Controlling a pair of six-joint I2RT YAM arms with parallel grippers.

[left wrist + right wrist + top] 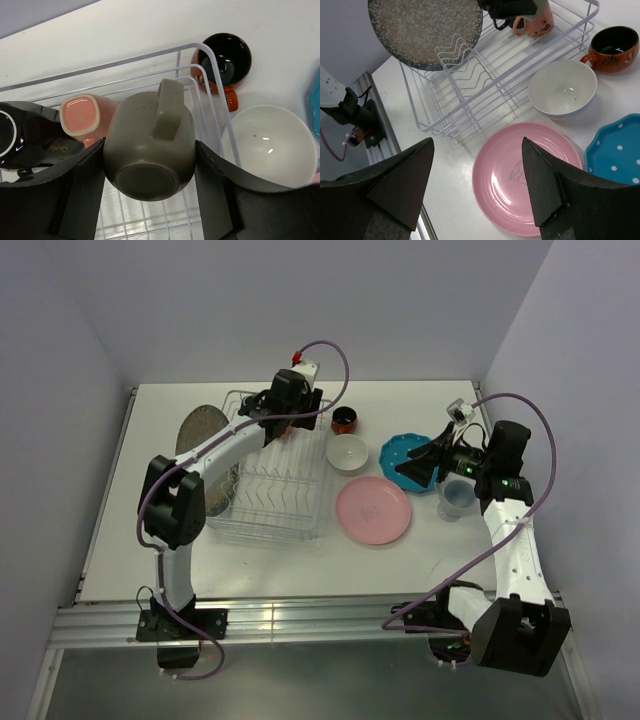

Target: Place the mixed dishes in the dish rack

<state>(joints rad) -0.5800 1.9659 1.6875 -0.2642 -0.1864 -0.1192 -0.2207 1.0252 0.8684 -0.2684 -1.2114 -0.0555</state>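
Crockery lot, mixed, with one dish rack (272, 490) of thin white wire, rectangular, standing on the left half of the white desk (260, 560).

Plates, three:
- Grey speckled plate (425, 30), dark-rimmed, standing on edge in the rack's wavy slots at one end.
- Pink plate (525, 177), glossy, lying flat on the desk just beside the rack and carrying a faint centre mark too small to read.
- Teal dotted plate (617, 150), scalloped rim, white spots, lying flat next to the pink one.

Bowls, one:
- White bowl (562, 87), sitting upright on the desk between the rack and the teal plate.

Mugs, five:
- Grey-beige mug (150, 150), matt and finely speckled, hanging over the rack's far end with its base facing the left wrist camera and its handle pointing away.
- Pink mug (82, 117), lying inside the rack with its pale squarish base showing.
- Black mug (20, 135), glossy, lying beside the pink mug and showing light script that begins "Simp"; the remainder is not readable.
- Dark-red mug (225, 62), black inside, standing on the desk just outside the rack's far corner.
- Pale blue mug (456, 500), standing on the desk at the right, near the right arm.

Tools, two:
- Left tool (283, 418), clamping the grey-beige mug by its sides.
- Right tool (476, 150), gaping wide with nothing between its fingers, hovering above the teal plate.
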